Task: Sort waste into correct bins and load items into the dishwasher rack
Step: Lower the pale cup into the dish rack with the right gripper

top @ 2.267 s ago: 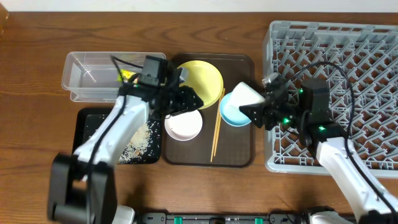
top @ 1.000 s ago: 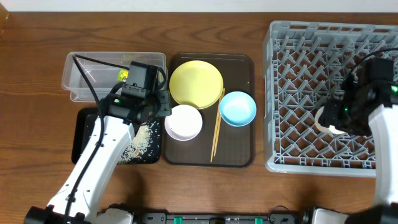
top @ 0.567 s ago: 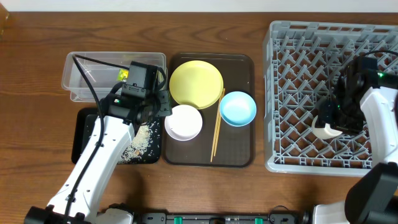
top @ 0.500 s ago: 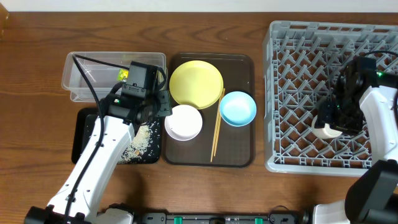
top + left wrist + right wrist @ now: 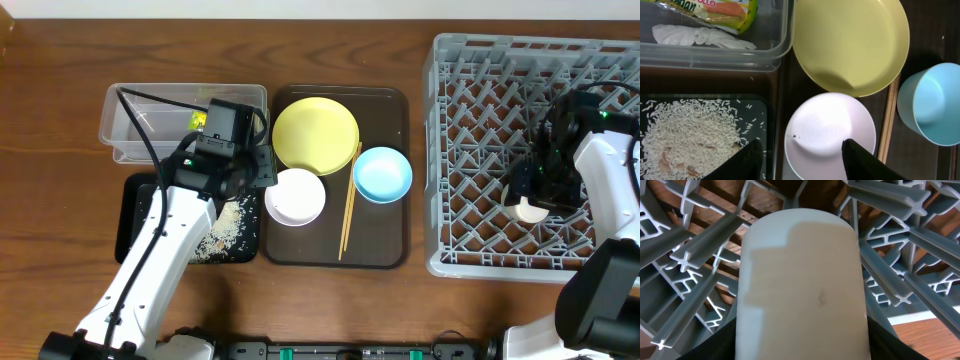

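My right gripper (image 5: pixel 530 192) is shut on the small pale cup (image 5: pixel 526 209), held low among the pegs in the front middle of the grey dishwasher rack (image 5: pixel 480 90). The cup (image 5: pixel 800 280) fills the right wrist view. My left gripper (image 5: pixel 257 172) is open and empty, hovering over the left edge of the white bowl (image 5: pixel 827 130). The yellow plate (image 5: pixel 315 134), light-blue bowl (image 5: pixel 383 174) and chopsticks (image 5: pixel 348 205) lie on the brown tray. The snack wrapper (image 5: pixel 715 10) and paper scrap (image 5: pixel 695 36) are in the clear tub (image 5: pixel 135 120). Rice (image 5: pixel 690 130) lies in the black tray (image 5: pixel 135 200).
The dark-brown serving tray (image 5: pixel 385 240) sits between the bins and the rack. The rack's raised wall (image 5: pixel 432 160) borders the tray's right side. The left arm reaches up from the front left, over the black tray.
My right gripper carried the cup from the serving tray's right edge to the rack's front middle and lowered it among the pegs. My left arm drew back left from over the white bowl.
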Robot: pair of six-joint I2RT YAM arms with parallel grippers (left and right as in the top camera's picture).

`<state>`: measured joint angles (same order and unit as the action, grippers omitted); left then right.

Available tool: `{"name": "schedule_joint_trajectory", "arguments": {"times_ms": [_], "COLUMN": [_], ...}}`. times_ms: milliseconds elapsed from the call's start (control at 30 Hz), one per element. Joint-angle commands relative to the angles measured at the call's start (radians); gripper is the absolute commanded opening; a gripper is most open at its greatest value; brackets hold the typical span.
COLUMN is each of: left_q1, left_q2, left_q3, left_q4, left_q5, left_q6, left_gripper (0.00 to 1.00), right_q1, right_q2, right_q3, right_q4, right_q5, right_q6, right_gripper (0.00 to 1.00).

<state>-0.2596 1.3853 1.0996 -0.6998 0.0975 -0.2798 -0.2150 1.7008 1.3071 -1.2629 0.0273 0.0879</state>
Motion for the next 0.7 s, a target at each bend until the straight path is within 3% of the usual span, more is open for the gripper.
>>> {"name": "schedule_joint_trajectory", "arguments": {"times_ms": [0, 367, 667], "left_q1": [0.002, 0.002, 0.002], "left_q2": [-0.013, -0.013, -0.013], "left_q3": [0.004, 0.004, 0.004], "left_q4": [-0.003, -0.003, -0.003], "left_q5": [-0.012, -0.013, -0.013], "left_q6": [0.013, 0.013, 0.013], "left_gripper": [0.55, 0.56, 0.56], "right_q1": [-0.008, -0.008, -0.008], "right_q2": [-0.012, -0.127, -0.113], "right_q3": [0.021, 0.093, 0.092], "right_q4": [0.002, 0.042, 0.097], "right_q5": [-0.013, -0.081, -0.080], "right_q6": [0.012, -0.018, -0.018], "right_gripper": [0.01, 0.01, 0.01]}}
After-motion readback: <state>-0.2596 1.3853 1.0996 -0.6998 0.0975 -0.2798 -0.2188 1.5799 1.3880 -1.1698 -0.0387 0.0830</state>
